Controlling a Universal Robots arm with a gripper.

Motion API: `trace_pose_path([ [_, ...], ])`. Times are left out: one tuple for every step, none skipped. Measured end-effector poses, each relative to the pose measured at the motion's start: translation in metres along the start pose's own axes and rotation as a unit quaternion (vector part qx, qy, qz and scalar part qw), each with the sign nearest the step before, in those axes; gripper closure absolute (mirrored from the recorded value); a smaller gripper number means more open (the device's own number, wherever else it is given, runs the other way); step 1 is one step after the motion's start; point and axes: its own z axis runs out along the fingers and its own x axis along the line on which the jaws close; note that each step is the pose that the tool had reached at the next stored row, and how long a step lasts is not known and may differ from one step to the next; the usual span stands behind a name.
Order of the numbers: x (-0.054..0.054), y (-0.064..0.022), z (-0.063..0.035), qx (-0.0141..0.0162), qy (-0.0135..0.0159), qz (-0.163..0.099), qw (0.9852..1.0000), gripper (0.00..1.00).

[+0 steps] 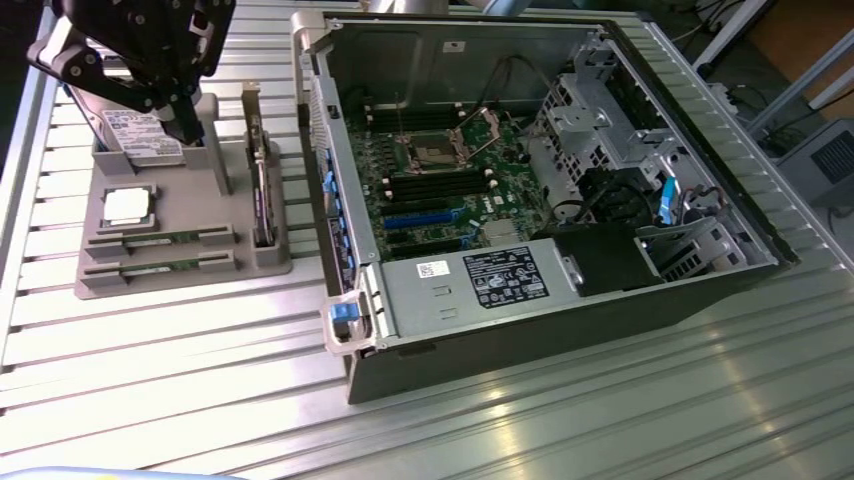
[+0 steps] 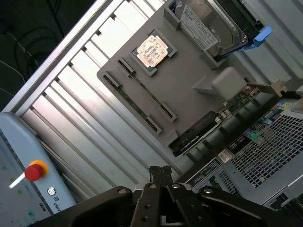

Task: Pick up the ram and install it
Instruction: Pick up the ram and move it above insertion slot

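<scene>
Exterior view. Found gripper (image 1: 191, 132) hanging over the far end of a grey tray (image 1: 187, 283), tips aimed down at a hard drive (image 1: 134, 128) propped in its holder. Could not read the finger gap from this side. Logged room to move: bare slatted table (image 1: 200, 380) beyond the tray's front edge, only a thin margin to the table rim on the exterior view's left, and a narrow lane to the open computer case (image 1: 561, 340) on the exterior view's right. Flagged a tall upright card (image 1: 260, 205) along the tray's case-side edge. Counted two ram sticks standing on edge in parallel slots, well apart from the fingertips, beyond a square processor (image 1: 127, 205): inner ram stick (image 1: 160, 240) just beside the processor, outer ram stick (image 1: 160, 266) against the tray's front edge. Wrist view. Saw fingers (image 2: 154, 176) pressed tight together, tip to tip, gripping nothing. Placed both sticks out ahead of the fingertips, with open air above. Noted table rim and dark floor past the tray, plus a pendant (image 2: 19, 189) with a red stop button (image 2: 33, 171) off to one side of the fingers. Read each stick as a long, thin green strip with dark chips, both ends seated in small grey brackets, both standing on edge.
</scene>
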Motion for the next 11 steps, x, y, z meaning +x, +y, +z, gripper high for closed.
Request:
trace_pose_path([
  [0.0000,0.0000,0.0000,0.0006,0.0002,-0.003,1.0000,0.90],
  [0.0000,0.0000,0.0000,0.0012,0.0003,-0.006,1.0000,0.90],
  [0.0000,0.0000,0.0000,0.0016,0.0004,-0.008,1.0000,0.90],
  [0.0000,0.0000,0.0000,0.0019,0.0005,-0.009,1.0000,0.90],
  [0.0000,0.0000,0.0000,0.0023,0.0006,-0.011,0.9999,0.90],
  [0.0000,0.0000,0.0000,0.0028,0.0007,-0.014,0.9999,0.90],
  [0.0000,0.0000,0.0000,0.0032,0.0008,-0.016,0.9999,0.90],
  [0.0000,0.0000,0.0000,0.0037,0.0010,-0.018,0.9998,0.90],
  [0.0000,0.0000,0.0000,0.0048,0.0012,-0.024,0.9997,0.90],
  [0.0000,0.0000,0.0000,0.0052,0.0013,-0.026,0.9997,0.90],
  [0.0000,0.0000,0.0000,0.0055,0.0013,-0.027,0.9996,0.90],
])
